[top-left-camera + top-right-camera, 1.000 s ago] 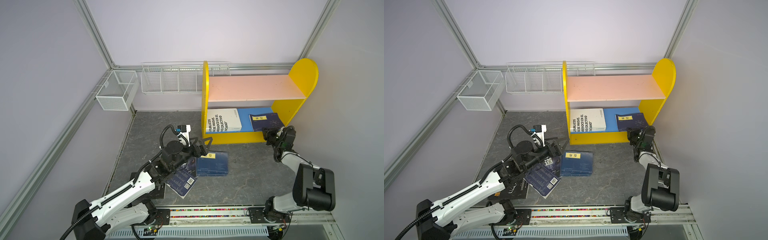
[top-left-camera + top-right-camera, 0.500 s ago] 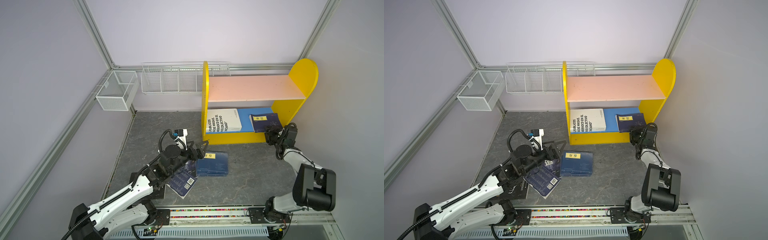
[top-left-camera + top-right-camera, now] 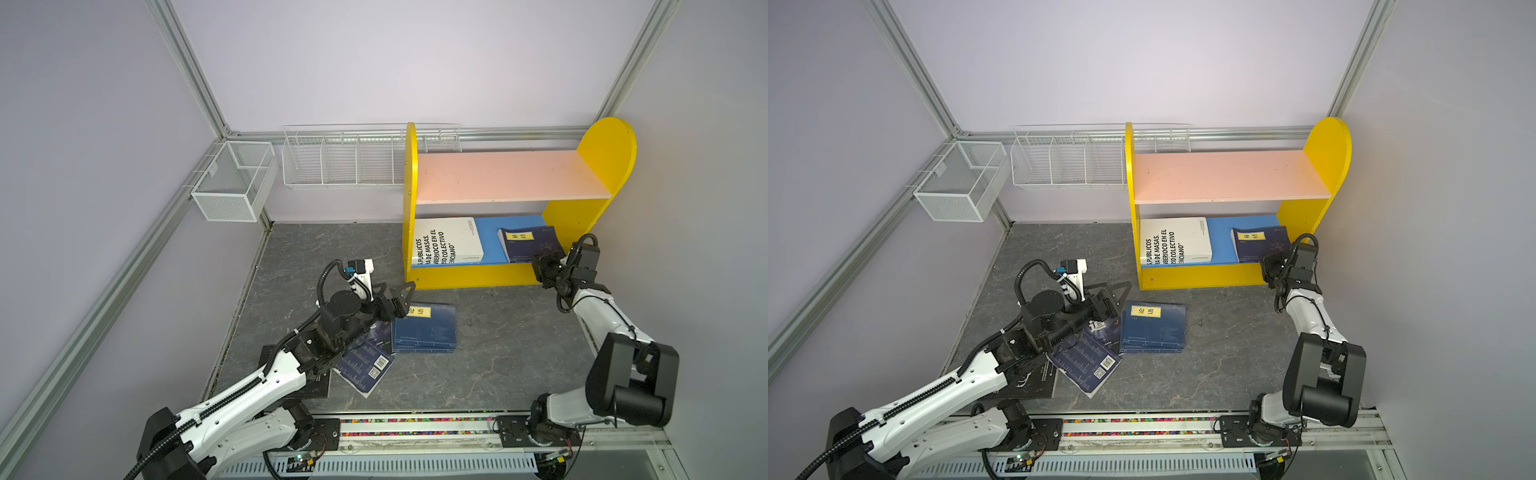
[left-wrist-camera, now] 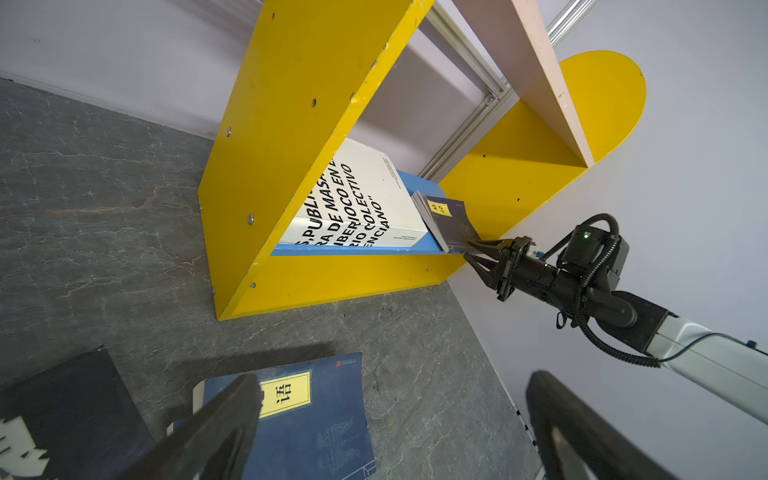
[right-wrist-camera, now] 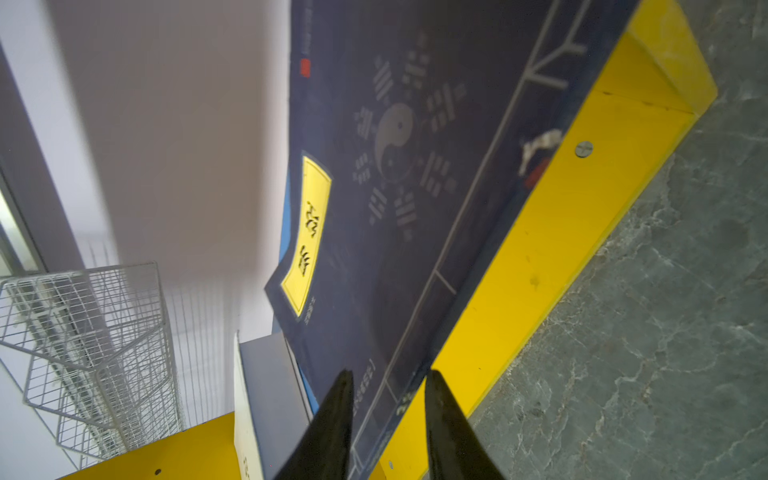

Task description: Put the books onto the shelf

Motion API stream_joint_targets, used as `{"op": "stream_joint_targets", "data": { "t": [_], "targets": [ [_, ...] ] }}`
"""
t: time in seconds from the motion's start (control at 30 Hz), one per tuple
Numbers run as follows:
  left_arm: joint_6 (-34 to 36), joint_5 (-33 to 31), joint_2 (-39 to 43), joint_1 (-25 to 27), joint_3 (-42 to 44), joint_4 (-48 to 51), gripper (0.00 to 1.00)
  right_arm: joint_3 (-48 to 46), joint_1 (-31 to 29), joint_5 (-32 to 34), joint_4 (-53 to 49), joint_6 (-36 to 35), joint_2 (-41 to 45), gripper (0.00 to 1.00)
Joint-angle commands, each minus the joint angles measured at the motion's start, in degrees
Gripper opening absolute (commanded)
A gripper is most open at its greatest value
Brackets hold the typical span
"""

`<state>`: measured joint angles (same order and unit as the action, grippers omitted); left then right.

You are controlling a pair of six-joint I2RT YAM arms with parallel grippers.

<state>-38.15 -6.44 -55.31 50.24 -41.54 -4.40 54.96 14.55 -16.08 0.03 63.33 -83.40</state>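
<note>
The shelf point(image 3: 606, 141) stands at the back right. Its pink upper board is bare. On its blue lower board lie a white book point(image 3: 451, 245) and a navy book point(image 3: 525, 245). My right gripper point(image 5: 388, 376) is at that navy book's point(image 5: 415, 208) front edge, open by a narrow gap, one finger over the cover, the other in front of the yellow front board. My left gripper point(image 4: 395, 384) hangs wide open above the label end of a navy book point(image 3: 428, 332) on the floor. A second navy book point(image 3: 365, 365) and a black book point(image 4: 62, 415) lie partly under the left arm.
A white mesh basket point(image 3: 232, 183) hangs on the left wall and a white wire rack point(image 3: 340, 162) on the back wall beside the shelf. The right wall runs close behind the right arm point(image 3: 602, 316). Grey stone floor point(image 3: 519, 345) lies between the books and the right arm's base.
The right gripper's jaws, shut a second ago, now stand a little apart at the shelved navy book's front edge. The left arm has shifted slightly. No book has visibly moved.
</note>
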Motion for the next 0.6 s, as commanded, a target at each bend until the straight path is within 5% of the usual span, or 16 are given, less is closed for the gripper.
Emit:
{"op": "stream_joint_targets", "data": {
  "t": [0.0, 0.57],
  "targets": [
    [-0.5, -1.1, 0.2, -0.4, 0.8, -1.3, 1.00, 1.0, 0.2, 0.8, -3.1, -2.1, 0.0, 0.32],
    [-1.2, -1.4, -0.6, -0.7, 1.1, -1.4, 1.00, 3.9, 0.1, 0.8, -3.7, -3.3, -3.3, 0.24]
  ]
}}
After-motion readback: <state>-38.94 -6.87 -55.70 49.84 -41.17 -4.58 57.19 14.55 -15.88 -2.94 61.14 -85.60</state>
